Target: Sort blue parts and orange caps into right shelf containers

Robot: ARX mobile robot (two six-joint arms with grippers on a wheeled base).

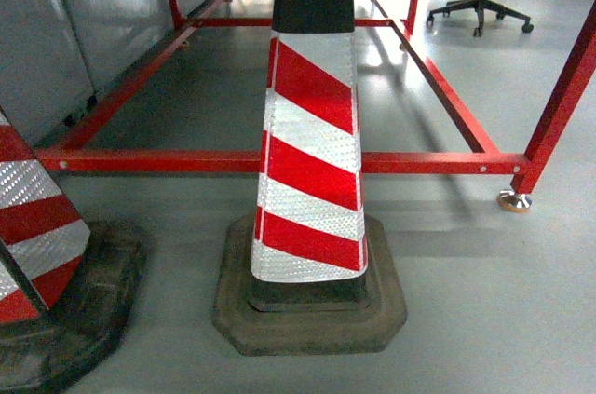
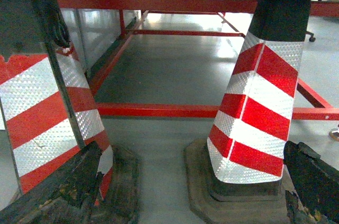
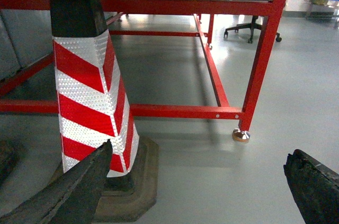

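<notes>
It was an industrial workshop floor. Striped traffic cones (image 1: 312,161) stood on grey concrete (image 1: 484,301) beside a red steel frame (image 1: 438,163).

A smooth grey floor (image 1: 484,301) carries two red-and-white striped traffic cones: one (image 1: 312,161) stands upright at centre on a dark rubber base, another (image 1: 33,226) at the left edge. Behind them, a red metal frame (image 1: 279,162) rests on the floor, its round foot (image 1: 514,200) at right.

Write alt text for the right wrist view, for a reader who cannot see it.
A red-and-white striped traffic cone with a black top stands on a grey floor before a red metal frame, whose post ends in a round foot. The right end effector's two dark fingers frame the bottom corners, open and empty. An office chair sits far behind.
</notes>
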